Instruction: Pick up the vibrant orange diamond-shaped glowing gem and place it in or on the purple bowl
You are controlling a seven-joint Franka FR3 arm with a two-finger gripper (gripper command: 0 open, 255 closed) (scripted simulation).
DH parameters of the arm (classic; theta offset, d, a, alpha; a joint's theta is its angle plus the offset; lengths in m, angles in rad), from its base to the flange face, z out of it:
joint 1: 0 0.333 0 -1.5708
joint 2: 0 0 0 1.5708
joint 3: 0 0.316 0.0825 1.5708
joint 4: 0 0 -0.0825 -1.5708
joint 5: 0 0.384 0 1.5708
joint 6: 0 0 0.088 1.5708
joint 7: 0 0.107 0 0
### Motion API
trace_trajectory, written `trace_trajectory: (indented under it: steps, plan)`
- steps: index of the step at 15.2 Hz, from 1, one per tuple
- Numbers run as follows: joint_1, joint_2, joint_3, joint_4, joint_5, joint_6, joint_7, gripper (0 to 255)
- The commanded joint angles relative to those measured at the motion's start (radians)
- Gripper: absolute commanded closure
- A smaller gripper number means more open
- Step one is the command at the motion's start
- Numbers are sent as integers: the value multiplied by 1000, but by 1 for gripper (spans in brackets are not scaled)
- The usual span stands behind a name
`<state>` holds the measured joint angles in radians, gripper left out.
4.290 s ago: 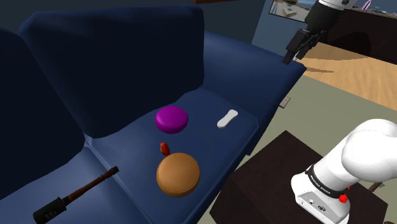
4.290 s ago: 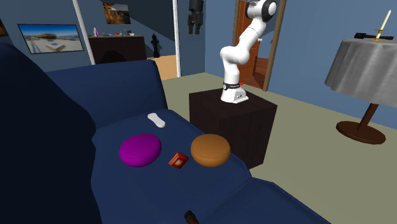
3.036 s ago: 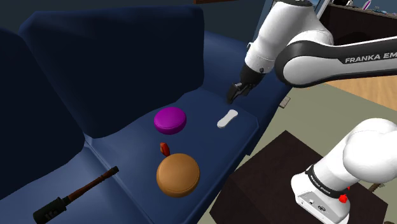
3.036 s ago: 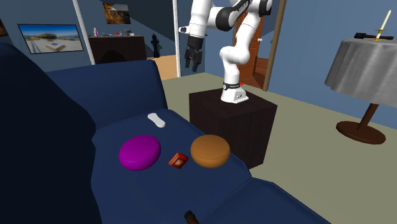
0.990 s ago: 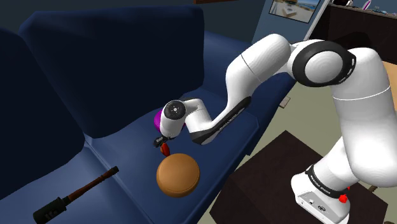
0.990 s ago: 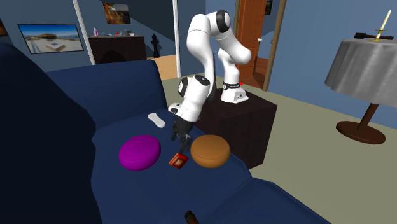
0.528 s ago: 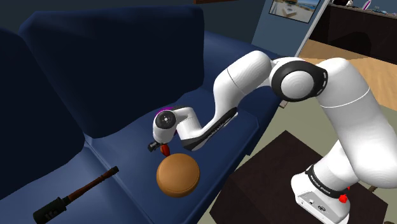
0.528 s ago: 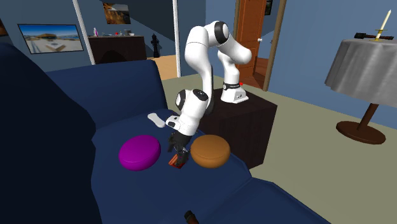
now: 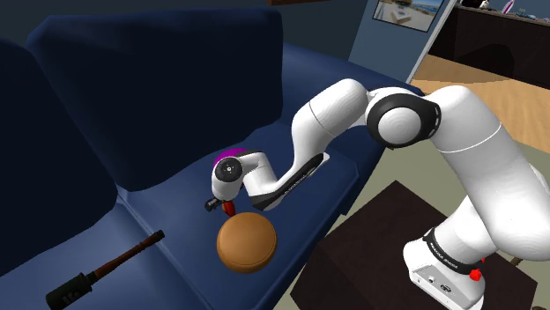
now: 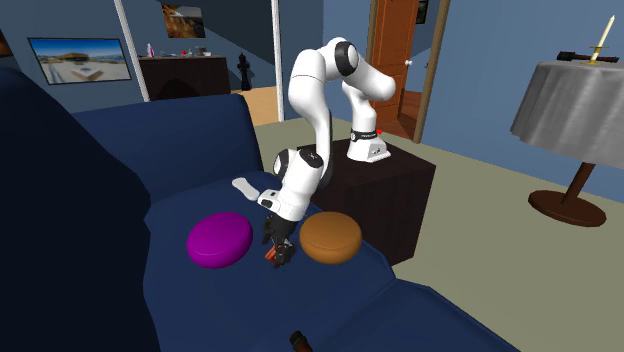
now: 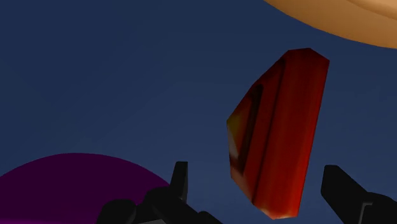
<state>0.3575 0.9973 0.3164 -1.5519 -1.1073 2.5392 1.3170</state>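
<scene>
the pincer (image 11: 257, 173) is released, its fingers spread either side of the orange-red gem (image 11: 277, 133) without touching, seemingly to clench it where it lies on the sofa seat (image 10: 200, 290), lower middle of the second exterior view, between the purple bowl (image 10: 219, 238) and a brown dome (image 10: 331, 236).

Dark blue upholstered sofa (image 9: 159, 79): long seat, tall back. Brown round object (image 9: 246, 240) on sofa seat, near front edge. Black-headed tool with brown ridged handle (image 9: 106, 269) flat on sofa seat, well apart from brown object. Small white elongated object (image 10: 241, 185) on seat nearer sofa's far arm. Grey-draped round table (image 10: 570, 100) on floor, well apart from sofa.
</scene>
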Motion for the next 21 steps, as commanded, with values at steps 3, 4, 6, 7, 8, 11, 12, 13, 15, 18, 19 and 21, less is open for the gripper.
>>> trace_trajectory:
  steps: [3,4,6,7,8,11,12,13,15,18,19,21]
  plan:
    - [0,1,0,1,0,0,0,0]
    - [0,1,0,1,0,0,0,255]
    - [0,1,0,1,0,0,0,255]
    - [0,1,0,1,0,0,0,255]
    - [0,1,0,1,0,0,0,255]
    - [0,0,0,0,0,0,0,255]
    - [0,0,0,1,0,0,0,255]
    - [0,1,0,1,0,0,0,255]
    - [-7,-23,9,-15,9,-8,-9,255]
    - [-18,-57,23,-37,24,-21,-23,255]
    - [-21,-69,27,-44,29,-26,-28,255]
    - [-28,-91,37,-57,39,-35,-38,255]
